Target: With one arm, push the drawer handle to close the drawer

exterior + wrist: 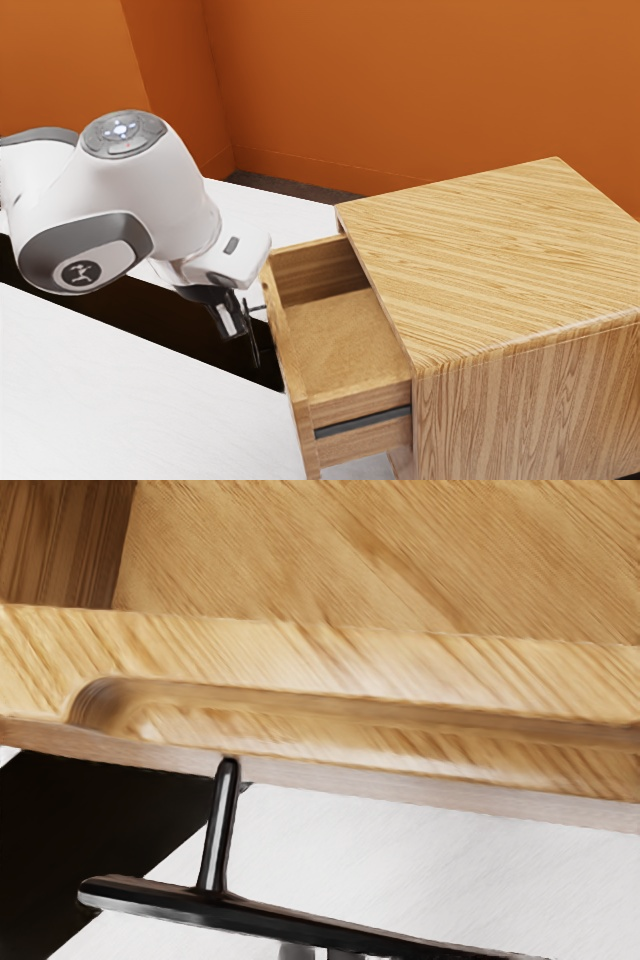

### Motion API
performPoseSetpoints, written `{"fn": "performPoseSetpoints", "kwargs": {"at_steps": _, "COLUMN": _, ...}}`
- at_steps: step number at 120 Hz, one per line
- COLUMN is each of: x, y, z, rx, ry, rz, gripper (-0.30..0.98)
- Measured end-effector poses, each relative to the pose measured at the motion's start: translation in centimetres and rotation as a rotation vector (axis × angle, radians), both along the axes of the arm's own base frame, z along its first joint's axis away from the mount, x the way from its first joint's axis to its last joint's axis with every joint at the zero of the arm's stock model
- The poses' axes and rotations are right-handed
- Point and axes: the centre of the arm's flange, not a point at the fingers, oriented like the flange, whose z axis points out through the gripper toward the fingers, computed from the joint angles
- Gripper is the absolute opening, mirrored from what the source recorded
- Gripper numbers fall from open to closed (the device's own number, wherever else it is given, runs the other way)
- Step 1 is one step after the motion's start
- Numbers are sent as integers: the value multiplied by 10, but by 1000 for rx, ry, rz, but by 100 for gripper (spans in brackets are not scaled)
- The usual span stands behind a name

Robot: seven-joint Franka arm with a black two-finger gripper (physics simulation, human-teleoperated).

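Note:
My gripper (234, 324) is beside the outer face of the black drawer handle (254, 345), with its fingers together and nothing held. The wooden drawer (345, 342) stands pulled out from its cabinet, its inside bare. Seen from the hand, the handle (215, 904) runs as a black bar on a post below the drawer's front panel (330, 720); the fingertips of the gripper (321, 954) peek out at the bar's outer side, close together. Whether they touch the bar I cannot tell.
The wooden cabinet (500, 260) fills the exterior view's right. White surfaces (130, 400) lie under the arm, with a dark gap (140, 335) between them. Orange walls (400, 90) rise behind.

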Motion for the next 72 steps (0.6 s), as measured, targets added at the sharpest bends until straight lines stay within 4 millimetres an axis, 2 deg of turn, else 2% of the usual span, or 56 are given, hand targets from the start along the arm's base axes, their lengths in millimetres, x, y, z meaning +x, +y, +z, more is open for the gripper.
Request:
{"fn": "performPoseSetpoints", "kwargs": {"at_steps": 25, "x": 19, "y": -20, "z": 0, "rx": 3, "ry": -42, "rz": -29, "gripper": -10}}
{"fn": "performPoseSetpoints", "kwargs": {"at_steps": 72, "x": 53, "y": -70, "z": 4, "rx": -10, "ry": -125, "rz": -103, "gripper": -10}}
